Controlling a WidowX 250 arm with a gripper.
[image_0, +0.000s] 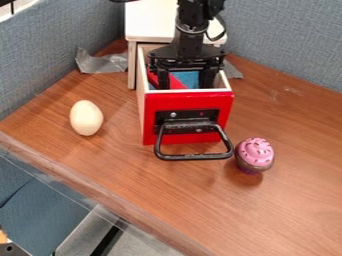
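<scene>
The camera looks down at a slant from above the counter's near side (294, 200) — facing the red drawer front (153, 107) from a moderate distance.

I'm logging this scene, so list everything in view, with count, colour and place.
Drawer: 1, red front, pale sides, pulled out at upper centre
Drawer handle: 1, black, on the front
Cabinet: 1, white, behind the drawer
Red item: 1, red, inside the drawer; kind unclear
Blue patch: 1, blue, inside the drawer; item or lining unclear
Egg: 1, off-white, left of the drawer
Frosted cupcake: 1, pink top, dark base, right of the handle
Tape pieces: 2, grey, either side of the cabinet
Tabletop: 1, brown wood-grain, beneath
Partitions: blue-grey, behind and left
Robot arm: 1, black, top centre
End effector: 1, black, reaching into the drawer
</scene>
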